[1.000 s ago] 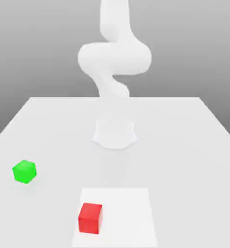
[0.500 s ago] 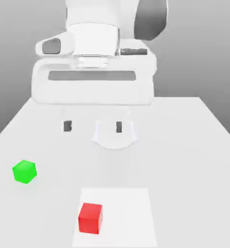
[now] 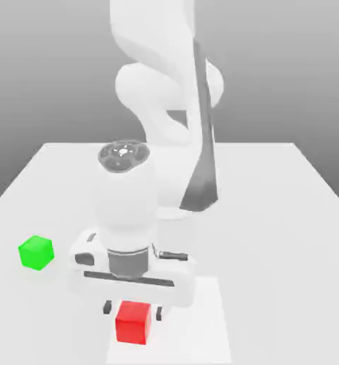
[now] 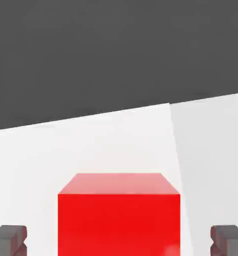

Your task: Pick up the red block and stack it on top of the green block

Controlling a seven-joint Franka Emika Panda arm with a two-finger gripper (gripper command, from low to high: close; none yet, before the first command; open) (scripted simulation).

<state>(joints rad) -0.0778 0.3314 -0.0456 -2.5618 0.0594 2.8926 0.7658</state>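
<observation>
Two small matte cubes sit well apart on the white tabletop [image 3: 286,207]. The bright-red smooth block [image 3: 133,321] rests on a paler square patch [image 3: 200,321], its faces plain and unmarked. The white arm's end effector [image 3: 132,309] straddles it, dark fingertips [image 4: 8,239] on either side, open and not touching. The bright-green block [image 3: 36,252] lies toward the exterior view's left.

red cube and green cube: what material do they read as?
Small bright-red cube: looks like plain matte plastic or painted wood; flat even colour, no gloss or grain. Small bright-green cube: same uniform matte look. Being rendered, neither shows anything that settles the material.
</observation>
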